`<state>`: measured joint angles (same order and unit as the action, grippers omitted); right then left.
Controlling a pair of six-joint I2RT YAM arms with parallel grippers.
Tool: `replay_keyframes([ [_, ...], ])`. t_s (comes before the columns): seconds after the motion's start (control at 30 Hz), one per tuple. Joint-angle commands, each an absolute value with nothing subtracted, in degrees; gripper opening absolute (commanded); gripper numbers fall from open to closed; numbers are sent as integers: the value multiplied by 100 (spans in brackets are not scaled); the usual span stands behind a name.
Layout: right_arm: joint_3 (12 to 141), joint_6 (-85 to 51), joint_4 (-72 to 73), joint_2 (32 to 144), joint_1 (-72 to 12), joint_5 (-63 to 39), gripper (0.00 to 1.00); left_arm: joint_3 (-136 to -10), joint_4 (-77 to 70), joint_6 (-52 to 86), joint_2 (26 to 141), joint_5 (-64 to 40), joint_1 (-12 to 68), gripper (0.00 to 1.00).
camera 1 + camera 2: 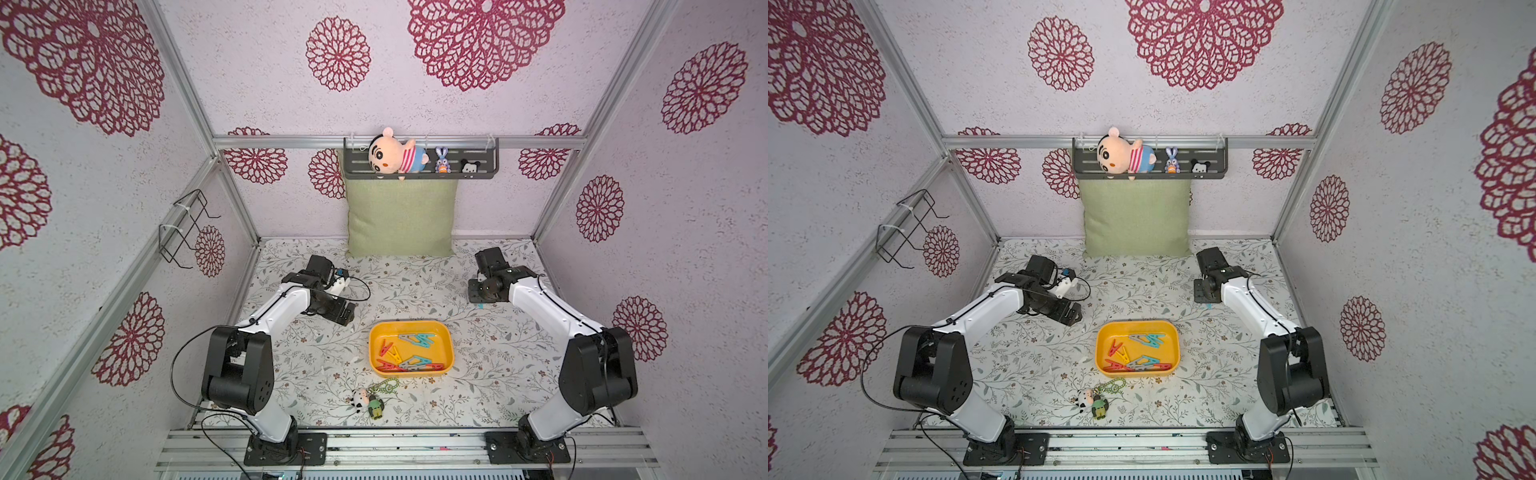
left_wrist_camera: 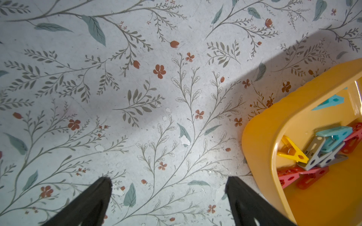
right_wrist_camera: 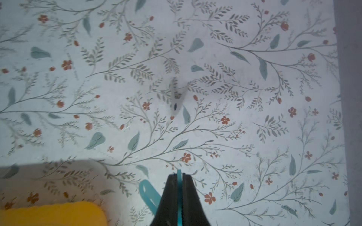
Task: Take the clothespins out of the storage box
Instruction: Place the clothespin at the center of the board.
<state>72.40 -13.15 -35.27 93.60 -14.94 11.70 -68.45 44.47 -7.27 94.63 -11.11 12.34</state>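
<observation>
While the right fingers [image 3: 170, 195] pinch a teal clothespin [image 3: 152, 198] over the desk [image 3: 235, 97], the left fingers [image 2: 92, 201] stand wide and empty. Just beside the left fingers sits the storage box [image 1: 442, 351], with the other clothespins [image 1: 409, 361], red, yellow, teal and grey, heaped inside; it lies apart from the right fingers.

One storage box [image 1: 442, 347], one cushion [image 1: 401, 218] — three shelf toys [image 1: 395, 156]

Tabletop [image 1: 415, 291] around storage box [image 1: 409, 323] lies open, except the nearby keychain [image 1: 368, 401].
</observation>
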Motion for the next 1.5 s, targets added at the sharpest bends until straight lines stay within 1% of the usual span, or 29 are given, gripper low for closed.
replay_keyframes([
  [0.0,7318,-1236,-3304,9684,-1157,998,0,-6847,4429,-713,9379,-1176,1222,99],
  [0.23,7551,-1249,-2930,10633,-706,862,0,-6847,4417,-712,9387,-1191,1230,99],
  [0.5,8186,-1156,-2922,11448,-609,885,0,-6858,4426,-704,9392,-1176,1235,99],
  [0.73,8789,-1098,-3088,11982,-584,883,0,-6848,4422,-710,9369,-1156,1236,99],
  [0.97,8826,-1098,-3119,12059,-588,875,2,-6838,4421,-721,9336,-1134,1235,99],
  [1.07,8764,-1099,-3122,11991,-589,888,9,-6838,4414,-721,9338,-1143,1239,99],
  [1.17,8799,-1085,-3152,11927,-589,817,25,-6833,4419,-720,9334,-1168,1236,99],
  [1.23,8926,-1072,-3256,11877,-589,858,32,-6829,4421,-718,9326,-1191,1233,99],
  [1.47,9500,-1027,-3743,11433,-589,777,37,-6822,4410,-720,9352,-1193,1238,99],
])
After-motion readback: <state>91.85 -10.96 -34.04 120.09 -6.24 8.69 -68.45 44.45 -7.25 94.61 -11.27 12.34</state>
